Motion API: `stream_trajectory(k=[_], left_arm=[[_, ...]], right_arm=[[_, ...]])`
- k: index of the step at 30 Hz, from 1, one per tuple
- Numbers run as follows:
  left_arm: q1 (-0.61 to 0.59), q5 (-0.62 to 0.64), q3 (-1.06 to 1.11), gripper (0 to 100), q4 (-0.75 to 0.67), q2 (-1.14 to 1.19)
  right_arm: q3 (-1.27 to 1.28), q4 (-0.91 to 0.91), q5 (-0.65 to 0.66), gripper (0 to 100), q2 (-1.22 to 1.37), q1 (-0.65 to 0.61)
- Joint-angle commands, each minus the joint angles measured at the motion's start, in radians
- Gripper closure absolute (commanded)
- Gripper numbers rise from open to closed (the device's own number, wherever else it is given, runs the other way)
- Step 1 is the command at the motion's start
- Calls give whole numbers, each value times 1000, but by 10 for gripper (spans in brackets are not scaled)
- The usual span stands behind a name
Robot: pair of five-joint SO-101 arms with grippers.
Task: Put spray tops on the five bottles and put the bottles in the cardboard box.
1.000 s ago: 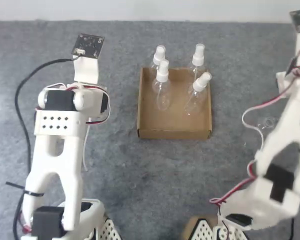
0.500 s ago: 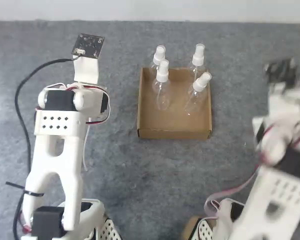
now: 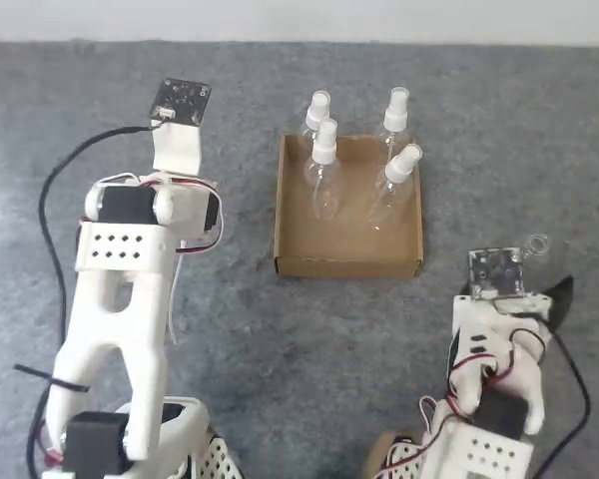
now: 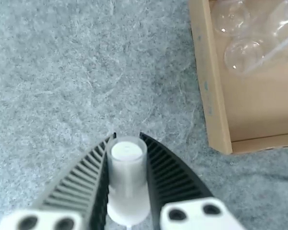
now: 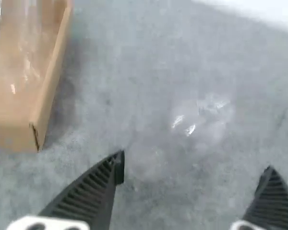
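Grey mat (image 3: pixel 280 339) covered the table. Left arm (image 3: pixel 120 299) had barely shifted and stood left of the box. Left claw (image 4: pixel 126 140) was clamped on a white spray top (image 4: pixel 128 177) above bare mat. Right arm (image 3: pixel 494 369) had swung in from the far right edge and drawn back to the near right corner. Right claw (image 5: pixel 194 165) was spread wide, holding nothing. Box (image 3: pixel 347 265) was unmoved, mid-table. Four capped bottles (image 3: pixel 324 170) were as before: two inside, the rear two inside or just behind, could not tell. Fifth bottle (image 5: pixel 201 112), uncapped, sat on the mat right of the box.
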Motion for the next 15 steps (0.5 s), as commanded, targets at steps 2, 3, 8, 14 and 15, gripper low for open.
stream_trajectory(k=[2,3,8,14,15], left_arm=[[0,8,-5,984,-20,-44],[-2,8,-5,984,-18,-44],[-3,8,-5,984,-18,-44],[2,9,-8,984,-3,-44],[3,9,-12,984,6,-44]], right_arm=[[35,-119,-72,622,1,-4],[43,-130,-87,622,-1,7],[107,-266,-98,623,10,33],[112,-286,-101,627,12,28],[107,-271,-101,641,13,28]])
